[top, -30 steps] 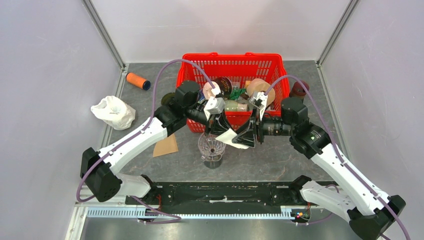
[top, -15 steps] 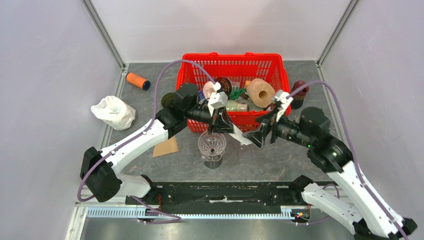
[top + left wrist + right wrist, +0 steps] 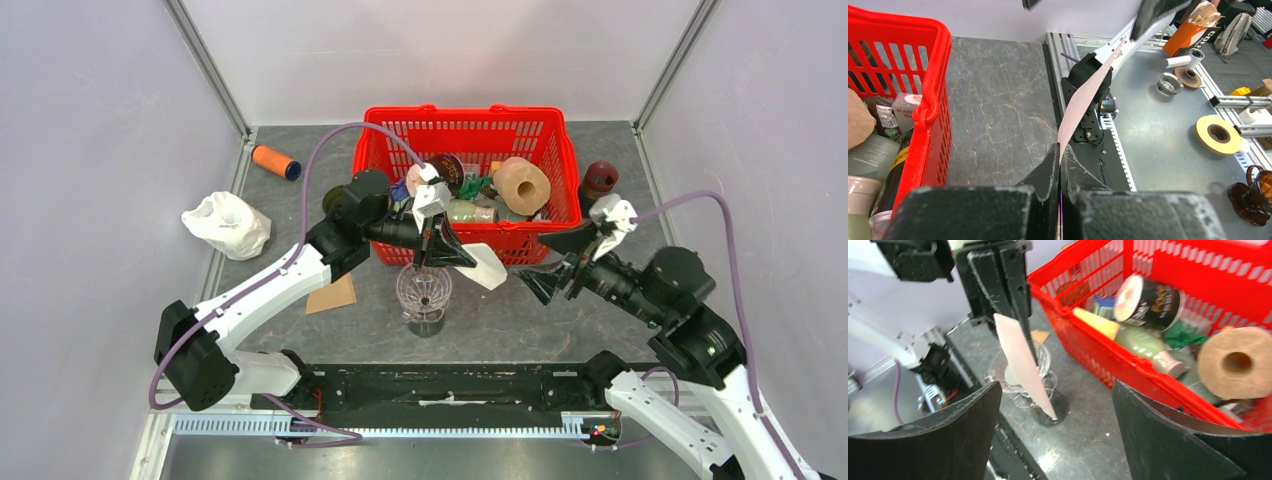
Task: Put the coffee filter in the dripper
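White paper coffee filter (image 3: 487,268), flat, in left pincer (image 3: 455,253).

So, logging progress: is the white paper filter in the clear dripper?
Out: left end effector pinches white paper filter flat, outside clear dripper.

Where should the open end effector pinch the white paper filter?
At its free far corner, coming from the right. The coffee filter is a thin flat sheet, its other edge pinched by the left end effector, so the right end effector probably should close across its flat faces.
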`<act>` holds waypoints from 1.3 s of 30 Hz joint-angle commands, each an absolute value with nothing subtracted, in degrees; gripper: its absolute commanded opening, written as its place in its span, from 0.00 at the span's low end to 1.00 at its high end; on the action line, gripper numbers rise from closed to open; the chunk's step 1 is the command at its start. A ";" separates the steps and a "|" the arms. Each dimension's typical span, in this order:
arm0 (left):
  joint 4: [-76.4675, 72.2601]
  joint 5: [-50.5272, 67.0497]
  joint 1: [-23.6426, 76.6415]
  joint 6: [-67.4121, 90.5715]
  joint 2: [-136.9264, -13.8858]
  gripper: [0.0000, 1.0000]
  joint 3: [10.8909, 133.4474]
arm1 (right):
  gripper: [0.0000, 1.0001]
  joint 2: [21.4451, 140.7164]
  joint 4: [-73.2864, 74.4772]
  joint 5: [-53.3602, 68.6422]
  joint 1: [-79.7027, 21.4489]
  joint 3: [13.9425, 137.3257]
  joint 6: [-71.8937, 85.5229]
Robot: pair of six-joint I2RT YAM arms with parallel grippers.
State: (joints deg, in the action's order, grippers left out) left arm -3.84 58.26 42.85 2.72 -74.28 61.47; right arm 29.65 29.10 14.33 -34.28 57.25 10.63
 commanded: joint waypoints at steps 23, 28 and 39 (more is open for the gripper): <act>9.54 65.35 42.89 -12.79 -78.73 0.02 69.11 | 0.17 44.01 36.52 39.34 -34.31 64.22 5.38; 11.81 67.19 42.89 -14.20 -80.65 0.02 71.56 | 0.00 45.71 35.88 44.06 -34.32 64.10 5.01; 11.39 68.48 42.89 -12.54 -82.85 0.02 73.14 | 0.00 49.02 23.24 51.94 -34.34 61.90 7.65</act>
State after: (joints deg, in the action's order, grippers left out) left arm 12.67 66.52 42.83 -12.73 -81.14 70.06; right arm 49.60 33.95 45.30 -34.28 61.89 5.93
